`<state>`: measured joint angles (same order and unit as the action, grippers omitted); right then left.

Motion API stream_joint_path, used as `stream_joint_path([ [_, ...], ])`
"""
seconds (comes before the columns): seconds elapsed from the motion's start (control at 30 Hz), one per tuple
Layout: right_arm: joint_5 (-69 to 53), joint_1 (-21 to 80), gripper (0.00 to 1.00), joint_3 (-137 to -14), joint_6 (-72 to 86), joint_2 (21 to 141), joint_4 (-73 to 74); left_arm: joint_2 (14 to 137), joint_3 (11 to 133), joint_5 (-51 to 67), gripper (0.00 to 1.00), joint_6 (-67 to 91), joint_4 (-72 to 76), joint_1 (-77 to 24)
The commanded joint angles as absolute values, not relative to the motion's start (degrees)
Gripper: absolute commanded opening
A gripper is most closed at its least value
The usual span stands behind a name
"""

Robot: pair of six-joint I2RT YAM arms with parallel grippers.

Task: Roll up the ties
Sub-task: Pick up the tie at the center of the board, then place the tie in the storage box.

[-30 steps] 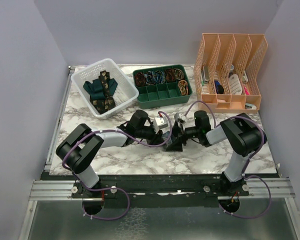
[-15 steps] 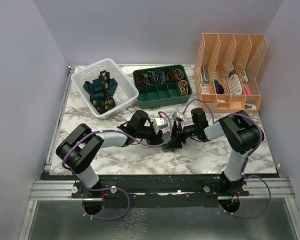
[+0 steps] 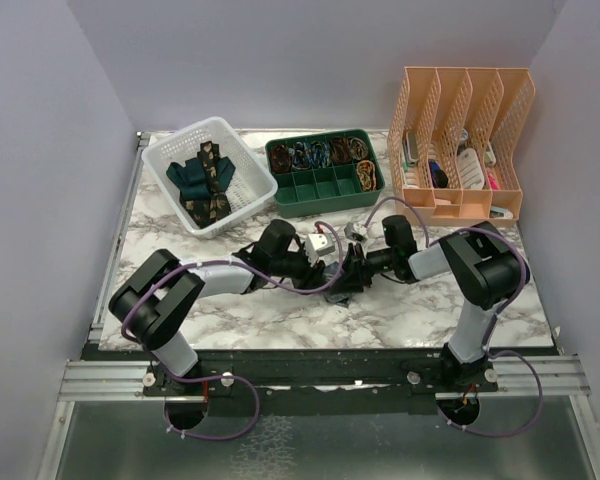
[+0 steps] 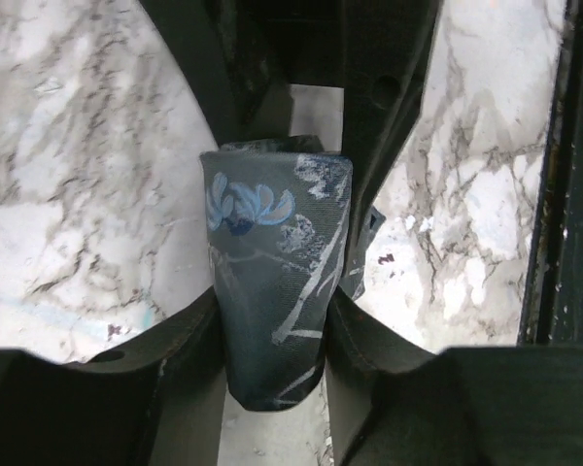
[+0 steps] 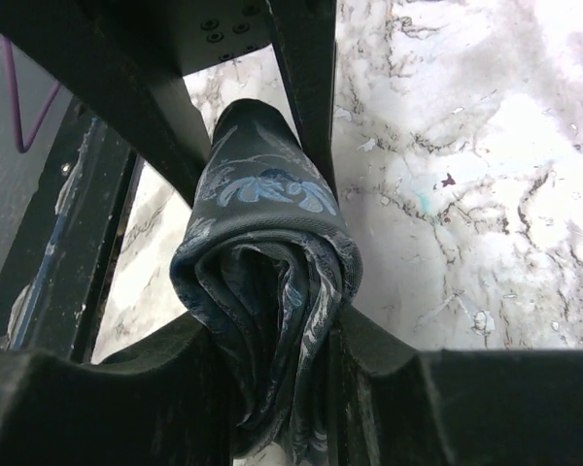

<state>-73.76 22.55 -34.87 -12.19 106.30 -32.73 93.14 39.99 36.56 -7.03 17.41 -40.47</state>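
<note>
A blue-grey patterned tie, rolled into a bundle, hangs between both grippers just above the middle of the marble table. My left gripper is opening around it from the left. In the left wrist view the tie sits between my fingers, gripper. My right gripper is shut on the same roll from the right. The right wrist view shows the roll's spiral end squeezed in that gripper. A dark teal tie and a black-brown tie with gold pattern lie in the white basket.
A green divided tray behind the grippers holds several rolled ties in its back row. A peach file rack with small items stands at the back right. The table's front edge and the arm rail lie close below the grippers.
My right gripper has closed onto the rolled tie. The left gripper has begun to open.
</note>
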Motion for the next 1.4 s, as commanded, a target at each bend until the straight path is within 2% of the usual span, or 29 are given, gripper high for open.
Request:
stream_joint_path([
  [0.0, -70.41, 23.26, 0.18, -34.07, -9.38, 102.92, -31.69, 89.23, 39.98, 30.29, 0.58, -5.18, 20.04, -38.40],
  [0.07, -67.51, 23.26, 0.17, -33.84, -8.73, 101.48, -30.89, 87.62, 39.83, 28.65, 0.74, -3.20, 20.36, -37.44],
  [0.1, -66.22, 23.21, 0.15, -33.71, -7.91, 100.84, -30.96, 86.57, 39.43, 27.00, 0.88, -2.16, 20.84, -37.03],
  [0.17, -64.22, 23.27, 0.13, -33.57, -7.15, 99.89, -30.60, 84.57, 38.68, 26.27, 0.98, -0.83, 22.02, -36.20],
  [0.33, -59.80, 23.29, 0.08, -33.96, -4.75, 97.79, -28.99, 80.04, 38.08, 22.79, 0.99, 1.93, 22.15, -35.07],
  [0.47, -50.73, 23.41, 0.09, -34.41, -0.51, 92.39, -26.42, 74.15, 36.93, 17.28, 0.99, 4.20, 22.15, -34.23],
  [0.77, -25.17, 25.21, 0.09, -47.38, 4.24, 83.97, -2.93, 59.86, 32.99, 1.42, 0.99, 8.99, 21.60, -31.79],
  [1.0, -12.31, 25.68, 0.09, -65.91, 10.60, 91.20, 12.67, 55.13, 30.47, -3.91, 0.99, 10.46, 19.96, -30.17],
  [1.37, -2.05, 25.67, 0.09, -95.60, 13.36, 110.88, 23.61, 51.72, 29.10, -3.99, 0.99, 9.72, 17.49, -29.02],
])
